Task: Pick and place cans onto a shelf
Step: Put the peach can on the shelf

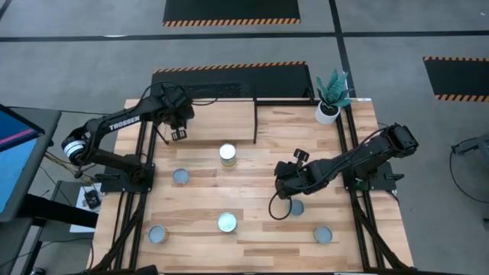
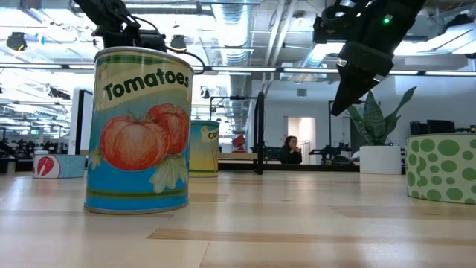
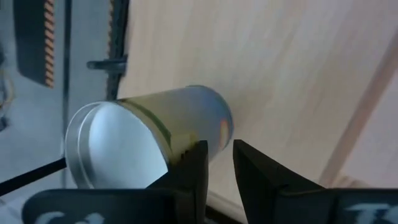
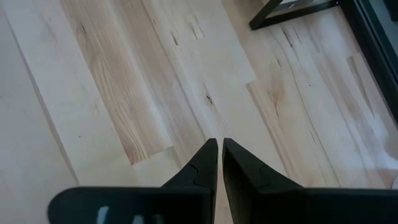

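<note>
A silver-topped can (image 3: 143,137) stands on the light-wood shelf (image 3: 298,68) at the table's far left. My left gripper (image 3: 219,149) hangs right over this can (image 1: 179,131) and hides it in the high view. Its fingers are a little open, with wood and a bit of the can showing between them. Several more cans stand on the table, among them a corn can (image 1: 228,154) and a tomato can (image 2: 137,130). My right gripper (image 1: 283,189) is shut over bare planks (image 4: 219,144), just on the far side of another can (image 1: 296,206). My left gripper slants down beside the can on the shelf. One finger (image 3: 189,168) stands in front of the can's side wall (image 3: 186,127). I cannot tell whether it touches the can.
A potted plant (image 1: 330,107) stands at the far right corner. The shelf's black rail (image 1: 254,121) runs toward the near edge at mid-table. Cans stand along the near edge (image 1: 157,234), (image 1: 228,222), (image 1: 323,234). A can stands on the planks between the two arms.
</note>
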